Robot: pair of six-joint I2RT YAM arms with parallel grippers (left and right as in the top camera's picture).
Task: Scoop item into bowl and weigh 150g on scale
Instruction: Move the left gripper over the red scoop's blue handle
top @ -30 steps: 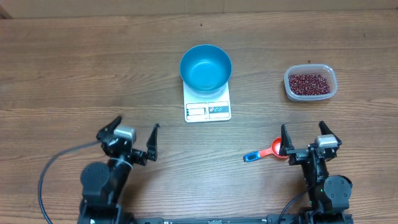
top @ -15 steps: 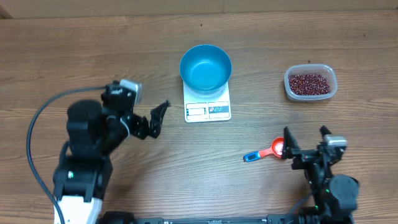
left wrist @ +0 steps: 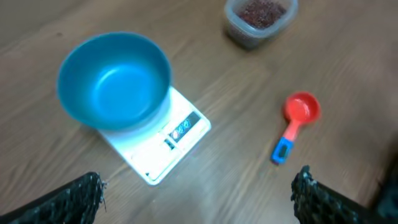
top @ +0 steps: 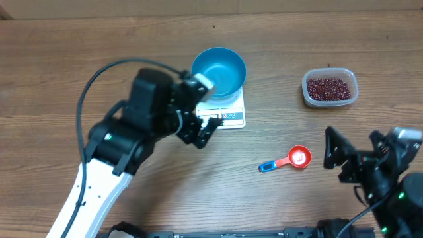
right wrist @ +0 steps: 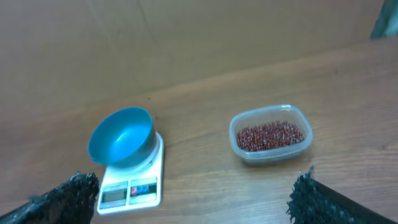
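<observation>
The blue bowl (top: pixel 219 71) stands empty on the white scale (top: pixel 231 114) at mid table. The item, dark red beans (top: pixel 327 87), fills a clear tub (top: pixel 350 92) at the right. An orange-red scoop (top: pixel 297 157) with a blue handle tip lies on the wood in front of the tub. My left gripper (top: pixel 203 132) hovers open over the scale's near left corner and hides part of it. In its wrist view the bowl (left wrist: pixel 115 79) and scale (left wrist: pixel 168 144) lie ahead. My right gripper (top: pixel 350 147) stands open to the right of the scoop, holding nothing.
A brown cardboard wall (right wrist: pixel 186 43) rises behind the table's far edge. The left arm's black cable (top: pixel 99 79) arcs over the left half of the table. The scoop (left wrist: pixel 298 115) and tub (left wrist: pixel 258 18) also show in the left wrist view.
My left arm has swung from the near left up and rightward to the scale. My right arm has shifted right, away from the scoop. Both grippers stayed open.
</observation>
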